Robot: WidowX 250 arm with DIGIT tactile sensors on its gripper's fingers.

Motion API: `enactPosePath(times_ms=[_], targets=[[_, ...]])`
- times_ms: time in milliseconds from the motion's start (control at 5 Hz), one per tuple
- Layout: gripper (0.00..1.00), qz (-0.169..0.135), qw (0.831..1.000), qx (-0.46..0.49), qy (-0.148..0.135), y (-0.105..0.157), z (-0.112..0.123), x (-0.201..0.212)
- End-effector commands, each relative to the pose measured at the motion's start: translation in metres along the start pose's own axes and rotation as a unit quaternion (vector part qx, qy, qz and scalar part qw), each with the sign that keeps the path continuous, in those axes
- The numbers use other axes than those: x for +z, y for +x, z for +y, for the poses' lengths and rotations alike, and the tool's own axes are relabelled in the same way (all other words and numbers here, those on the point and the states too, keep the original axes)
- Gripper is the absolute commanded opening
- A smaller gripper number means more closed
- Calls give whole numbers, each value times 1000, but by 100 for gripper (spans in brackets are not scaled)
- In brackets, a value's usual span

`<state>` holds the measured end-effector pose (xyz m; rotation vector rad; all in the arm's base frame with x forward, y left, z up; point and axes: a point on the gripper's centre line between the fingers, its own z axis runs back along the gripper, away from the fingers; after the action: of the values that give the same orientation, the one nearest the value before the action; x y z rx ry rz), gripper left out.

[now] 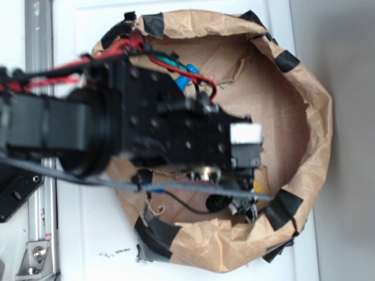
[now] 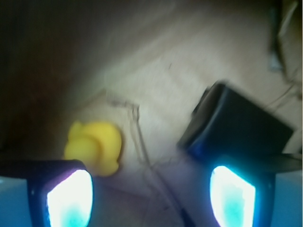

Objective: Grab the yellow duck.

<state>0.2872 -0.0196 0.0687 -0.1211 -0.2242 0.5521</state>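
Glowing white-blue pads [image 2: 70, 198] frame the wrist view, set wide apart with nothing between them, so the pincer [image 2: 151, 201] is open and seems to hang above the paper floor ready to drop. Just beyond the left-hand pad lies the yellow duck [image 2: 93, 146], off to that side rather than centred in the gap; blur hides its beak, so its heading and long axis cannot be told. Farther right sits a dark blue-black object [image 2: 236, 125], and around everything rises the taped brown paper wall [image 1: 319, 117] on the white bench [image 1: 88, 246], probably to keep things from sliding away.
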Motion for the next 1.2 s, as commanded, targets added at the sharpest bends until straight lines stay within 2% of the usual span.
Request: enactPosePath(times_ms=[0, 400, 600, 800, 1000], targets=[[100, -30, 999, -10, -5, 18, 2, 10], [100, -24, 998, -58, 25, 16, -9, -19], [100, -5, 995, -94, 28, 6, -15, -35], [100, 20, 993, -114, 27, -5, -13, -43], [100, 72, 989, -132, 15, -19, -12, -45]])
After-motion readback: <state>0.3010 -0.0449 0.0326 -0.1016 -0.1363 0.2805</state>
